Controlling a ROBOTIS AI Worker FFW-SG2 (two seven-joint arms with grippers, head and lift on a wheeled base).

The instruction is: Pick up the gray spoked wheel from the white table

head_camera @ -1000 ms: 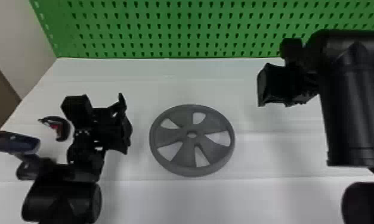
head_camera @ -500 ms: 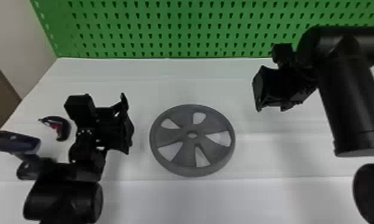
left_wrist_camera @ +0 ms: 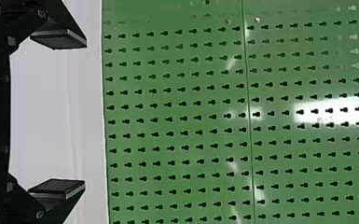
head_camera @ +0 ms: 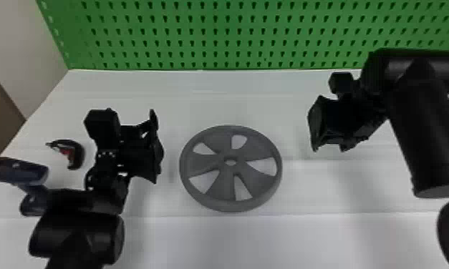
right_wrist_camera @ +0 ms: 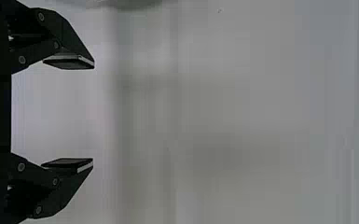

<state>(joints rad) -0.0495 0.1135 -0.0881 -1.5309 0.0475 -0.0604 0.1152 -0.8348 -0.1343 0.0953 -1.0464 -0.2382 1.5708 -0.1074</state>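
In the head view, the left arm (head_camera: 78, 232) comes up from the bottom, and the left hand (head_camera: 156, 146) has its two fingers wide apart. The right arm (head_camera: 427, 136) is bent, and the right hand (head_camera: 313, 123) also has open fingers (right_wrist_camera: 70, 60).

Wheel (head_camera: 218, 145) on table (head_camera: 252, 103), pegboard (head_camera: 221, 25) behind, probably tools (head_camera: 78, 153) at left

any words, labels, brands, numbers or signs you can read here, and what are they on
No readable text anywhere.
Gray spoked wheel: no lettering to be seen.
White table: none to be seen.
Green pegboard: keyhole slots, no readable sign.
Dark blue tool and black-and-red tool: any print is too small to read.
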